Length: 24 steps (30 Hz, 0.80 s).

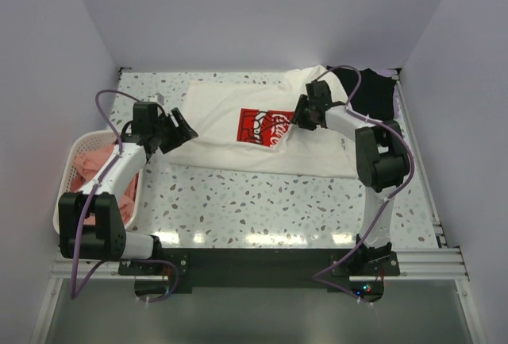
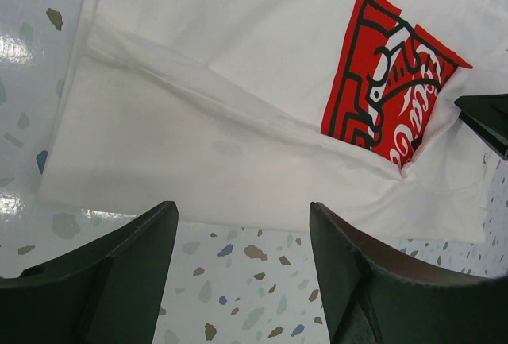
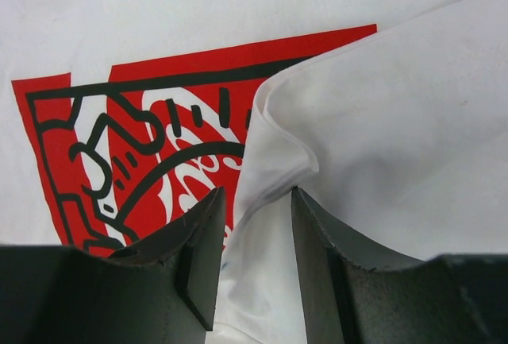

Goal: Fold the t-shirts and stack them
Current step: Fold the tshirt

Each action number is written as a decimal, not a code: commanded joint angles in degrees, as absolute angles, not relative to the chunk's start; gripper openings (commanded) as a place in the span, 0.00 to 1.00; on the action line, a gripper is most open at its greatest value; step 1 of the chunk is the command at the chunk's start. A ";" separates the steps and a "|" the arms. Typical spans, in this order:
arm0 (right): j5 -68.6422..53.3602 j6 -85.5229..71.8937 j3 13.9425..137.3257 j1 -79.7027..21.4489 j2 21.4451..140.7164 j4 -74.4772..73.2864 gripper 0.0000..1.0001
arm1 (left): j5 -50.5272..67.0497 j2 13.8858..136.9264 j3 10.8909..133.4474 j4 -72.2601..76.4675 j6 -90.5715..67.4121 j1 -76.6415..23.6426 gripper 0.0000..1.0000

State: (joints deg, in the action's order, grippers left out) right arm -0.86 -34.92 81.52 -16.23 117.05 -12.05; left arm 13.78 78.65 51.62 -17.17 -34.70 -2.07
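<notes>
Left of the white t-shirt point(image 1: 230, 125), well apart from it, stood a white lattice basket point(image 1: 70, 171) with salmon-pink t-shirts point(image 1: 94, 161) heaped inside. The left gripper point(image 1: 181, 127) hovered just off the white t-shirt's near-left edge. Its jaws were spread wide with nothing between them, and only speckled terrazzo table point(image 1: 262, 201) lay beneath.

The white t-shirt itself lay spread on the table, its red-and-white chest print point(image 1: 262, 127) facing up. A long crease ran across its left part, and its right side was turned inward so that the flap's edge covered the right margin of the print.

At that flap was the right gripper point(image 3: 254, 201). Its jaws were drawn narrow around a raised ridge of white cloth, which lay loose between them. Beyond the white t-shirt's far-right corner lay a plain black t-shirt point(image 1: 375, 94), right beside it; whether the two overlapped could not be told.

The likely trouble was a thin pinch. The right gripper held no cloth yet, and if it closed on only a single layer near its edge, a quick pull across the white t-shirt might have let the cloth slip out and the flap fall crooked. With the left side unheld, friction could also have dragged the whole white t-shirt sideways, bunching the crease instead of folding cleanly.
</notes>
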 commanded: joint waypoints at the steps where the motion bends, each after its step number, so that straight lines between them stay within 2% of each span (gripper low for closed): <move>1: 3.51 -35.07 81.83 -16.70 114.79 -12.83 0.43 | 14.59 78.66 51.33 -14.85 -33.84 -2.37 0.72; 12: 4.04 -36.56 81.47 -16.70 115.66 -11.60 0.42 | 14.68 78.66 51.33 -15.03 -33.75 -2.37 0.72; 16: 3.34 -36.82 83.23 -16.70 116.98 -11.69 0.32 | 14.68 78.66 51.33 -14.94 -33.75 -2.37 0.72; 18: 3.34 -36.83 83.50 -16.79 117.07 -10.99 0.20 | 14.77 78.66 51.33 -14.94 -33.75 -2.37 0.72; 24: 2.37 -35.60 85.60 -17.66 117.42 -9.67 0.06 | 14.77 78.66 51.33 -14.85 -33.75 -2.37 0.72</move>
State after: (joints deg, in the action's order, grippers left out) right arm 2.02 -36.38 82.21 -16.73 117.08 -12.69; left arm 13.80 78.65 51.62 -17.17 -34.70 -2.07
